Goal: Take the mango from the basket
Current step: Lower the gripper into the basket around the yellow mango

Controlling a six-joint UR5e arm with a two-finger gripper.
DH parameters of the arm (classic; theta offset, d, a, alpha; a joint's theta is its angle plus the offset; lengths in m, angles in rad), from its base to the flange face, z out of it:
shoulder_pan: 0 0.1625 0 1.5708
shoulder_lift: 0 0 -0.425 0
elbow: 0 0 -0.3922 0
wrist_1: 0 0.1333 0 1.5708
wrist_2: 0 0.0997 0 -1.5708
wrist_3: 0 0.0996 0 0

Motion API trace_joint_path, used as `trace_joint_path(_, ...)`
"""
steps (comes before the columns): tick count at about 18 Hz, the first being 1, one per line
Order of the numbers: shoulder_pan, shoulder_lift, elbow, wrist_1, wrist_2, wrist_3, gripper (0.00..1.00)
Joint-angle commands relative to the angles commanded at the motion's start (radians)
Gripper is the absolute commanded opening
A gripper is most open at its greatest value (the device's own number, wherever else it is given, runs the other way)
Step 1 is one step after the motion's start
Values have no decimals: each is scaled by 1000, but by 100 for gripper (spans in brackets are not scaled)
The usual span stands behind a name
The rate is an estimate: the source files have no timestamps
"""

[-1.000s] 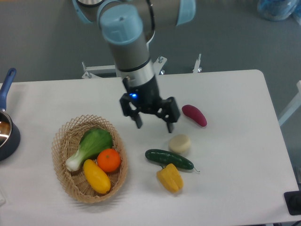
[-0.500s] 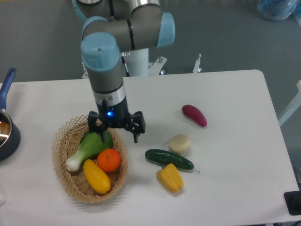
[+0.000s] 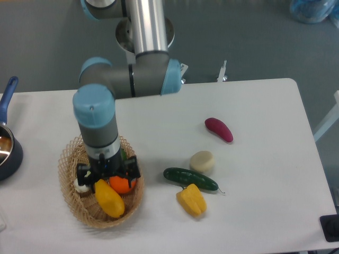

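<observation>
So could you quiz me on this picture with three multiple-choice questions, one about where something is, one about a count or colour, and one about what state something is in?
1. Where is the mango?
A. In the basket
B. On the table beside the cucumber
C. In the pot

2. How many items lie on the table outside the basket, not counting the pot?
A. Two
B. Four
C. Six

3. What is the end effector doing?
A. Parked off the table
B. Carrying the mango in the air
C. Open, low over the basket

Answers:
1 A, the long yellow fruit lies inside the wicker rim.
2 B, the purple vegetable, pale round item, cucumber and yellow pepper.
3 C, its fingers are spread above the fruit, and the mango lies in the basket.
</observation>
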Motion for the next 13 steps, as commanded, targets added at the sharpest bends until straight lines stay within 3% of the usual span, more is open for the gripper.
trace_joint_path(9, -14, -51, -3, 18, 18, -24, 100)
trace_joint_path(13, -18, -41, -12, 20, 17, -31, 100)
